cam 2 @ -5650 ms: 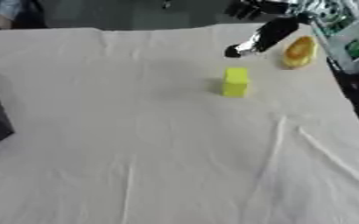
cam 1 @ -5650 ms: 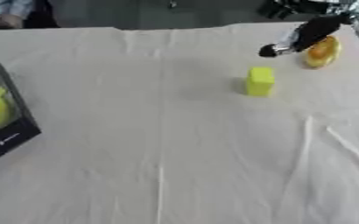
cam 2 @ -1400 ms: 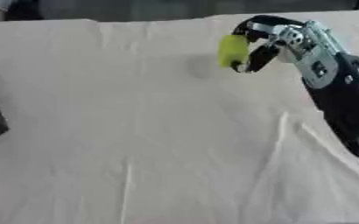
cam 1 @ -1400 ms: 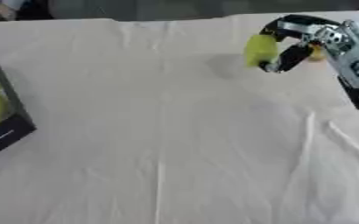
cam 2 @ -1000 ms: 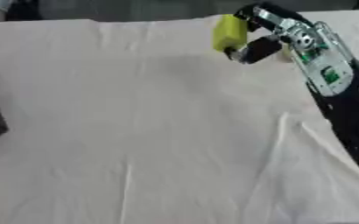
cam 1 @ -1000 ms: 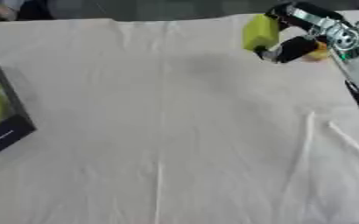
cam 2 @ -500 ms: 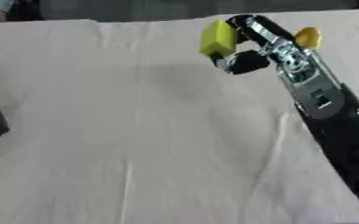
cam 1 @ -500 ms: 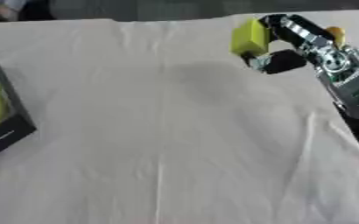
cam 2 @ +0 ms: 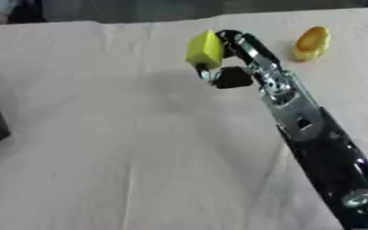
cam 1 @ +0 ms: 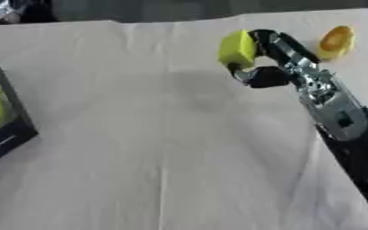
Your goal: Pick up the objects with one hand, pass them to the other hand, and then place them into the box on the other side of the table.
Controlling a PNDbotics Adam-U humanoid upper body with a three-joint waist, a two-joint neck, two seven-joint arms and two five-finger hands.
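Right now our right hand (cam 1: 259, 67) has its fingers curled around the yellow block (cam 1: 237, 47), held above the white cloth (cam 1: 155, 143), and we could drop it if the handover goes wrong, because only a bit of the left hand is showing.

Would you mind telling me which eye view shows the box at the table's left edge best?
The left eye view: the dark box shows its open side with something yellow-green inside. The right eye view catches only a dark corner of it at the left border, contents hidden.

Yellow-green block (cam 1: 237, 47), orange-yellow object (cam 1: 335, 41), cream cloth (cam 1: 140, 148), dark box (cam 1: 0, 130) — black-and-silver right hand (cam 1: 267, 60).
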